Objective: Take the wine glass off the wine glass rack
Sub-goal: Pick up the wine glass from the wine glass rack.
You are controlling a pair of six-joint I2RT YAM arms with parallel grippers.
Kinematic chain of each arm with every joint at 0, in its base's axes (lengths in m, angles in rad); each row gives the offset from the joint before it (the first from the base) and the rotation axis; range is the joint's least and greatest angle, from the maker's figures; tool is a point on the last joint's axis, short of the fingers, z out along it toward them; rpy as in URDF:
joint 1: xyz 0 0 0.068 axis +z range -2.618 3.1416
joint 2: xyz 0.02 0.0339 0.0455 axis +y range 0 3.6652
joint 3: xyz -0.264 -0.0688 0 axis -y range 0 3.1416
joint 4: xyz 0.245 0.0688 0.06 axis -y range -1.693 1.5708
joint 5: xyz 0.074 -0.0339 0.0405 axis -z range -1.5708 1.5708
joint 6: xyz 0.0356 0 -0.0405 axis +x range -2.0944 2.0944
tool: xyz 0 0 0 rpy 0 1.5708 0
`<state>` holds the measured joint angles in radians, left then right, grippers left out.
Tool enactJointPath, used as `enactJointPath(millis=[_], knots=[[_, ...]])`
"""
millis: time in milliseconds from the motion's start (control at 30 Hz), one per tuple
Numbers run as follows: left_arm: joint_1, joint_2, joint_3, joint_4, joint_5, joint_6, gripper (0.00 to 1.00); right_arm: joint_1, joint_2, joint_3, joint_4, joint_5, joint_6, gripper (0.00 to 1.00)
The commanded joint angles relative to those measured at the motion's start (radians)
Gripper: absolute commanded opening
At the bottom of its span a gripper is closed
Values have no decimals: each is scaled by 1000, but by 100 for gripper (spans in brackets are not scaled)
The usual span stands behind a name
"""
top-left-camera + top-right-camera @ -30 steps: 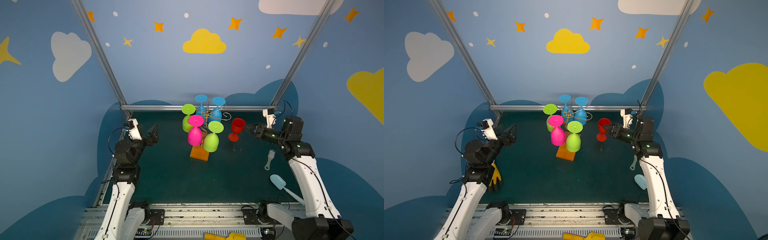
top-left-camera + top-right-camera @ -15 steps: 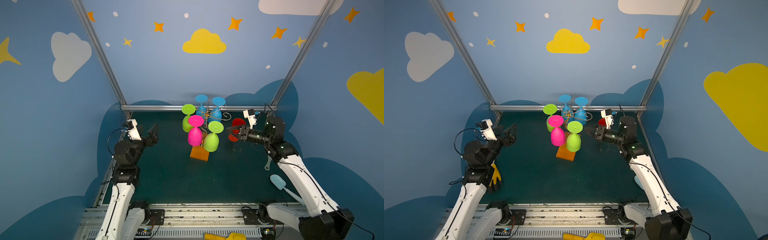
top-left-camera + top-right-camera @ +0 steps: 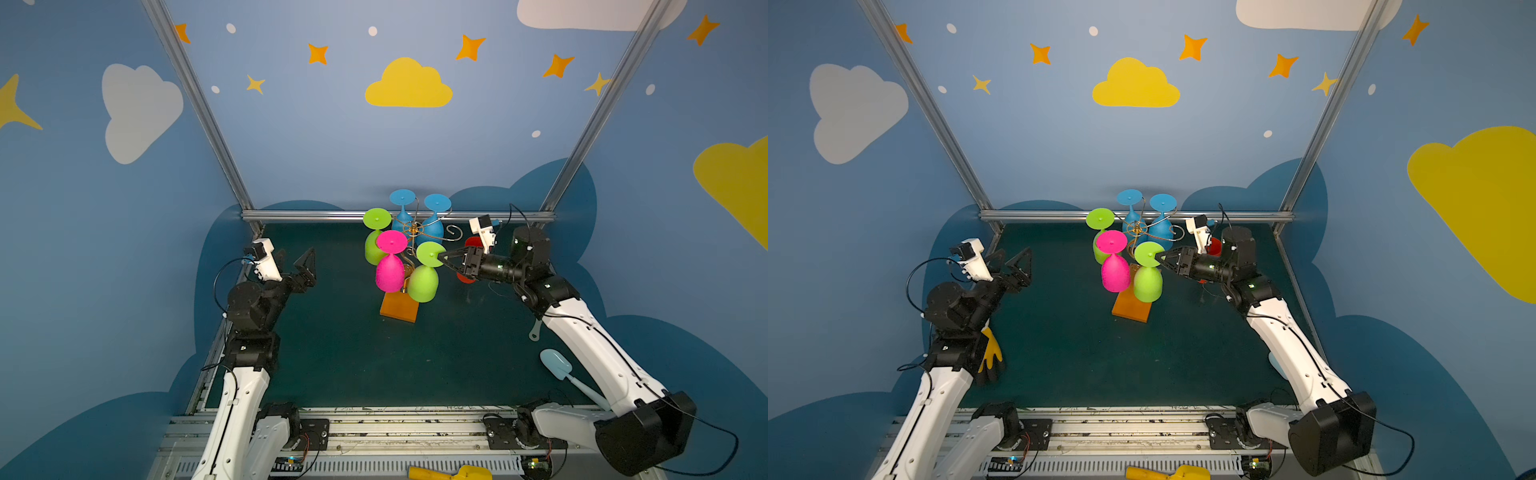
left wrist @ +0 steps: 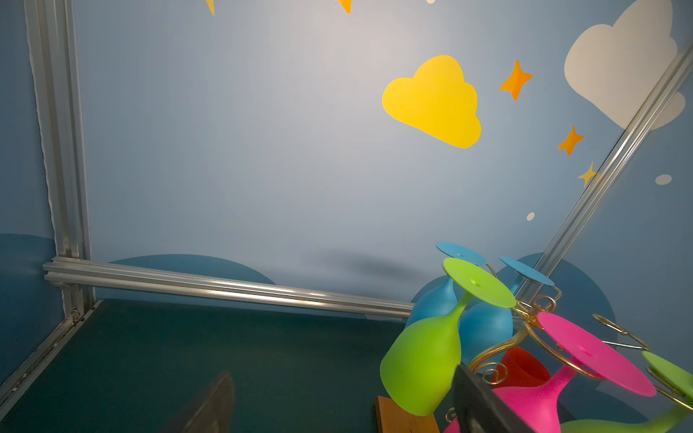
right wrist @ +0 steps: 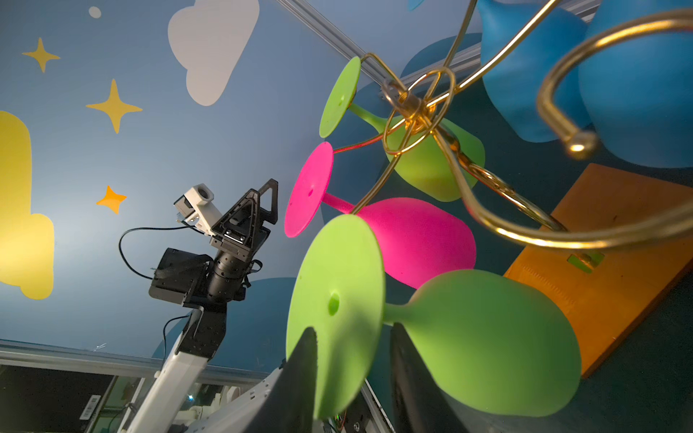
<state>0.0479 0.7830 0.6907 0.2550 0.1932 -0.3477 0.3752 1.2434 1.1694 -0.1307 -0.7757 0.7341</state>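
Observation:
The wine glass rack is a gold wire stand on an orange wooden base. Several glasses hang upside down from it. The nearest is a green wine glass, on the rack's near right arm. My right gripper reaches in from the right. Its fingers stand on either side of this glass's foot disc, with a gap still showing. My left gripper hangs open and empty, well left of the rack.
A pink glass, a second green glass and two blue glasses also hang on the rack. A red glass stands behind my right wrist. A light blue scoop lies at the right, a yellow glove at the left.
My right arm has swung left, away from the red glass, to the near green glass's foot disc, and its jaws have narrowed. The left arm has not moved.

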Motion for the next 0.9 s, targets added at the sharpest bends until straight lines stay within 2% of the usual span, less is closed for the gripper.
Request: enactJointPath(millis=[0,300,867], knots=[[6,-16,-15,22,16,-5,90,12,12,38,29,12,3,26],[8,-15,-14,21,19,-9,90,16,19,47,34,17,21,0],[12,-18,-16,28,25,-19,90,17,-17,57,118,-15,125,0]])
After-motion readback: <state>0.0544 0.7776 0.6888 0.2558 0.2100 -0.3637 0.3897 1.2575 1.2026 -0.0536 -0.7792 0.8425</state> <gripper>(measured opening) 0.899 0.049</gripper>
